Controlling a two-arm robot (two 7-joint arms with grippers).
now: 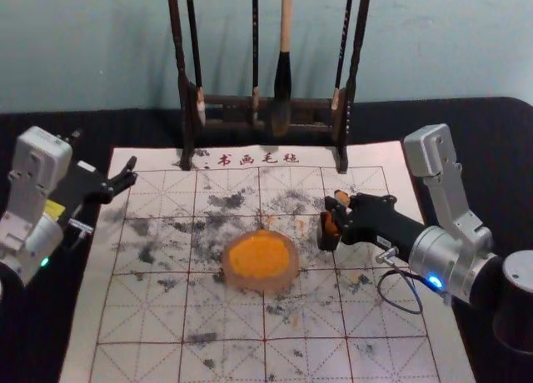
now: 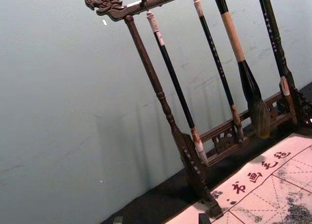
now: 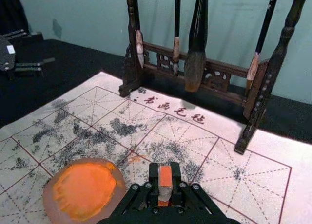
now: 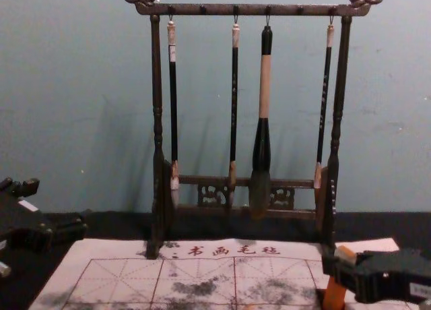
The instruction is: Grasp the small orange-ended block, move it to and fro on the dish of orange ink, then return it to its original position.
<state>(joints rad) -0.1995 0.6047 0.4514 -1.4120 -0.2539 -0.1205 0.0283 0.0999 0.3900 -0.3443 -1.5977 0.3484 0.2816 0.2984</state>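
My right gripper [image 1: 337, 210] grips the small orange-ended block [image 1: 331, 224] over the calligraphy mat [image 1: 125, 358], just to the right of the dish [image 1: 260, 285] and apart from it. The jaws are closed on the block's sides, with one end rising above them and the orange lower part reaching down beneath. From the chest view, I see the block nearly upright, leaning slightly, in front of the rack's right foot; whether its lower end touches anything, I cannot tell. A small dark object [image 1: 327, 233] sits at that lower end, its exact nature unclear to me. Orange ink [image 1: 258, 256] covers the middle of the dish, leaving a paler rim around it. My left gripper [image 1: 127, 173] is parked near the mat's far left corner, its jaws open and holding nothing. Behind the mat stands a dark wooden brush rack [image 4: 202, 9], a carved dragon's head at its end, with four brushes hanging in a row, among them a large brush [image 4: 264, 87] with a pale band on its handle. Dark smudges mark the mat's printed red grid, and red characters run along its far edge on the black-covered worktop [image 1: 475, 125].
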